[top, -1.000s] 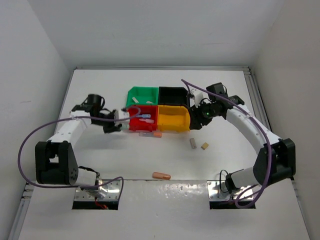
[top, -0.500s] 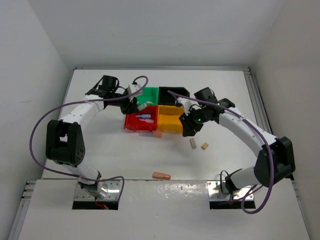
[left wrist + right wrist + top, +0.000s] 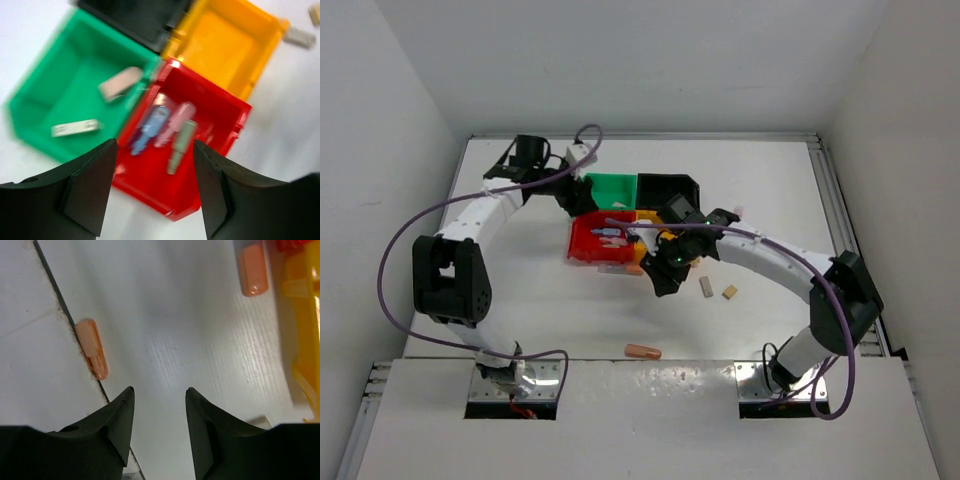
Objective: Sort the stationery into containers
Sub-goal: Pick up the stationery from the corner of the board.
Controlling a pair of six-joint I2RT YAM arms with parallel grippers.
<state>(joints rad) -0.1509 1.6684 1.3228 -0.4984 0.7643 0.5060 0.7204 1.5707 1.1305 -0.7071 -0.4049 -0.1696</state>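
Glossy square bins (image 3: 65,80), stubby sticks (image 3: 175,125)

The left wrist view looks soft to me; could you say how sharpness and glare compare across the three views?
Left wrist: motion-blurred, with the edges of the green bin and red bin smeared. Right wrist: sharper, with a bright sheen on the table beside the orange stick by the seam. Top external: sharp, evenly lit, soft shadows.
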